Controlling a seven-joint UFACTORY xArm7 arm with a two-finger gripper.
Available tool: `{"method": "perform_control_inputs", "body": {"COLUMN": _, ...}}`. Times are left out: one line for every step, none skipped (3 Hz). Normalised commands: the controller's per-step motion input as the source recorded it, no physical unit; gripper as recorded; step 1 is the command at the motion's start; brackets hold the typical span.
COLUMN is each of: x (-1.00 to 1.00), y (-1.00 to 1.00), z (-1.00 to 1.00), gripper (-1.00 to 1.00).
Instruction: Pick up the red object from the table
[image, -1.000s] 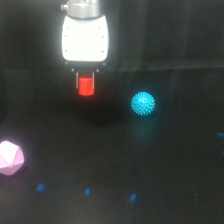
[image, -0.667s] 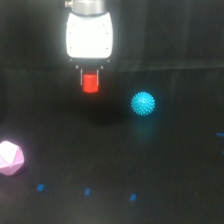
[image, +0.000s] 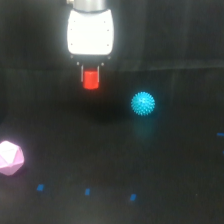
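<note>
I can read no text, label, brand, number or sign anywhere here. The only marks are a few small blue spots (image: 87, 191) on the table (image: 170, 165), and they form no letters.

There is one camera, off the arm. It sits a bit above the table (image: 165, 165) and looks down and across it. The arm comes in at 12 o'clock. The pink shape (image: 10, 158) at 8 o'clock lies nearest the camera.

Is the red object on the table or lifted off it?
Lifted: the red object hangs between the claw's fingers, above the table.
</note>
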Motion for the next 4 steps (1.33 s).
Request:
{"method": "perform_control_inputs", "body": {"x": 0.46, "y": -0.14, "z": -0.2, "gripper": -1.0}}
{"method": "perform_control_inputs", "body": {"x": 0.61, "y": 0.29, "z": 0.74, "gripper": -1.0}}
{"method": "perform_control_inputs", "body": {"x": 0.28, "y": -0.33, "z": 0.75, "gripper": -1.0}}
{"method": "perform_control_inputs", "body": {"x": 0.09, "y": -0.14, "z": -0.02, "gripper": -1.0}}
